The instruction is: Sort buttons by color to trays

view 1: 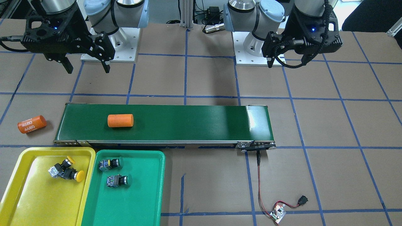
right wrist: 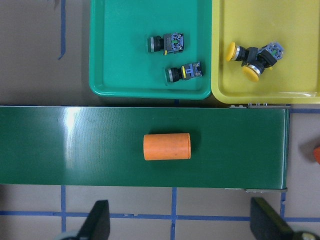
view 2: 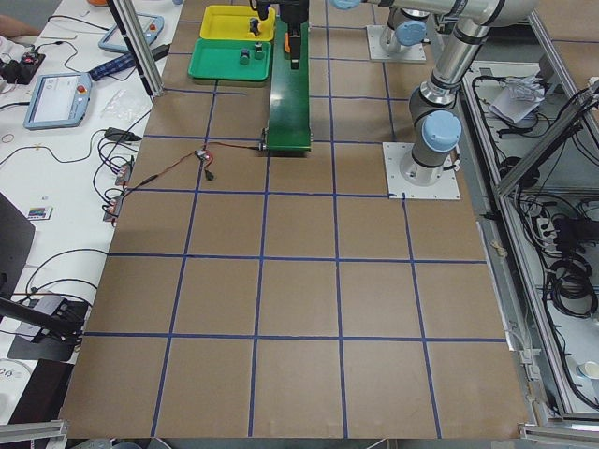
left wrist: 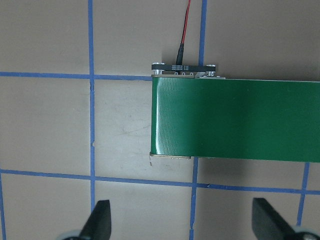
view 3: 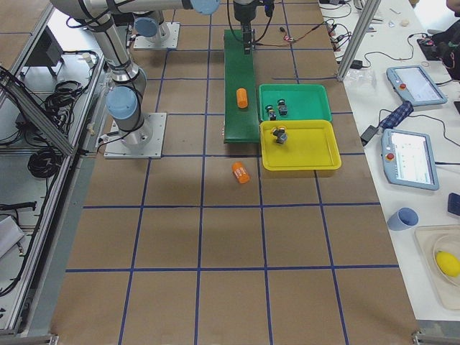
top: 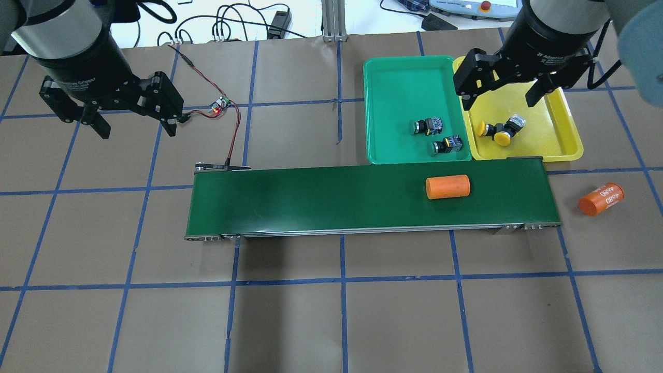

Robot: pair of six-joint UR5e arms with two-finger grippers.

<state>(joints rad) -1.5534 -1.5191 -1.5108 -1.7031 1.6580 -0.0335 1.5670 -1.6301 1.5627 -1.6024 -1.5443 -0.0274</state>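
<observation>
Two yellow-capped buttons point(top: 494, 132) lie touching each other in the yellow tray point(top: 570, 129). In the green tray point(top: 393, 77) beside it lie two green-capped buttons, one point(top: 422, 126) farther from the belt and one point(top: 445, 146) near the tray's belt-side edge. The right wrist view shows the same green pair point(right wrist: 165, 43) and yellow pair point(right wrist: 250, 57). My right gripper point(top: 500, 101) hangs open and empty, high above the belt beside the trays. Over the belt's other end, my left gripper point(top: 134, 127) is also open and empty.
A long dark green conveyor belt point(top: 311, 197) crosses the middle of the table, with an orange cylinder point(top: 447, 187) lying on it. A second orange cylinder point(top: 601, 199) lies on the table off the belt's end. A small circuit board point(top: 220, 105) with red wires sits near my left gripper.
</observation>
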